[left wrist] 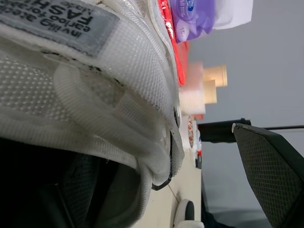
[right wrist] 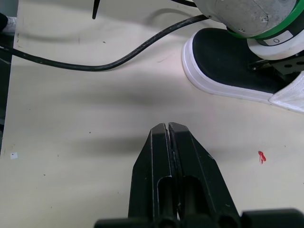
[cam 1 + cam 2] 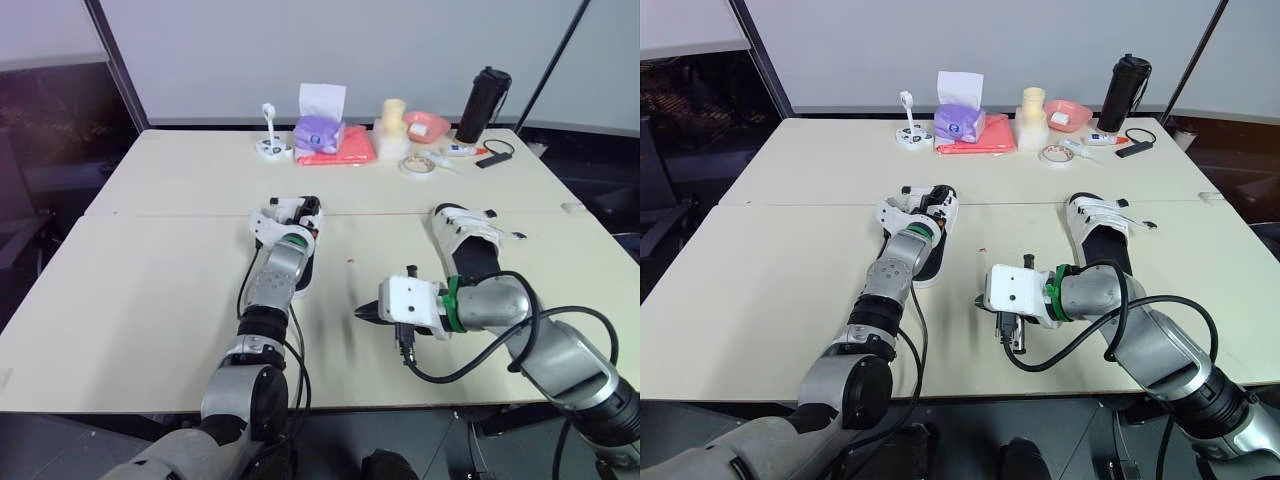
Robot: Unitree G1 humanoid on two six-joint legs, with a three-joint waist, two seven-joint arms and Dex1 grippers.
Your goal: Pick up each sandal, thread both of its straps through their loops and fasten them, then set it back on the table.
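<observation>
Two white sandals with black insoles lie on the table. The left sandal has its strap end under my left gripper, which looks open. In the left wrist view its white mesh strap sits very close, with one black finger standing apart from it. The right sandal lies further right, straps loose, untouched. My right gripper hovers low over the table between the two sandals, shut with nothing in it; its fingertips are pressed together near the left sandal's heel.
Along the far edge stand a purple tissue box on a red cloth, a black bottle, a pink bowl, a tape roll and a small white stand. A black cable trails from the right arm.
</observation>
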